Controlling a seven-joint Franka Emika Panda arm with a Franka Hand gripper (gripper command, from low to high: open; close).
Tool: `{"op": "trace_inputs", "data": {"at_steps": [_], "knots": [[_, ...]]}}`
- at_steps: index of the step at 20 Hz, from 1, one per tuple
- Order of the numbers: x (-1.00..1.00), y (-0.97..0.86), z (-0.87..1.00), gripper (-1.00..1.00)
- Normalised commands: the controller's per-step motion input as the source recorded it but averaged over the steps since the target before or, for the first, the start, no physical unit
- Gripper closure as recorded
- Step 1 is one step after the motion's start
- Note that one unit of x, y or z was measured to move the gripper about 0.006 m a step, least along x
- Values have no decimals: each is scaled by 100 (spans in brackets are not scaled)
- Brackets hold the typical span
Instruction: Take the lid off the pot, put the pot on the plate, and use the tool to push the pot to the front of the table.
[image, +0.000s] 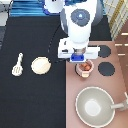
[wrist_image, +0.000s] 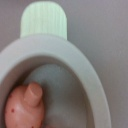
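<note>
The pot (image: 85, 67) stands uncovered on the brownish-pink stove panel, its reddish contents showing. My gripper (image: 81, 59) hangs right over the pot's upper-left edge, and the arm covers part of it. To the left, on the black table (image: 30, 100), lies the tan plate (image: 41, 65) with nothing on it. The cream spatula tool (image: 18, 64) rests further left. In the wrist view a pinkish piece with a knob, seemingly the lid (wrist_image: 26, 109), sits inside a grey rim (wrist_image: 87, 75). The exterior view does not show the lid plainly.
The large grey sink basin with its faucet sits in the stove panel toward the exterior view's bottom right. Black burners (image: 106, 68) lie right of the pot. A pale green slab (wrist_image: 44, 20) shows beyond the grey rim in the wrist view.
</note>
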Motion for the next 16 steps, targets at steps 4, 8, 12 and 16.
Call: {"op": "trace_inputs", "data": {"at_steps": [4,8,12,16], "knots": [[38,0,-21,-100],[39,0,-22,-100],[39,0,-16,-100],[34,0,-15,-100]]}}
